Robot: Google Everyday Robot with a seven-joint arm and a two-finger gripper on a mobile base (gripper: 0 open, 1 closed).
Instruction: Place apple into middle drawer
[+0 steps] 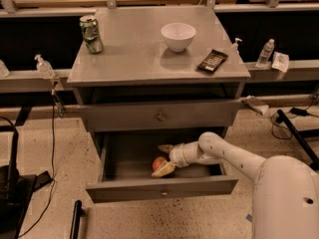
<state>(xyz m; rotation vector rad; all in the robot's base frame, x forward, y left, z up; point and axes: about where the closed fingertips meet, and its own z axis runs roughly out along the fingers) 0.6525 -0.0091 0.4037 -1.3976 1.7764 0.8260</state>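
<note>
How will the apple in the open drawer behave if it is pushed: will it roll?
Probably a little: the apple is round and the middle drawer floor looks flat and smooth. Its walls should stop it. The gripper, inside the drawer, has fingers spread around it.
</note>
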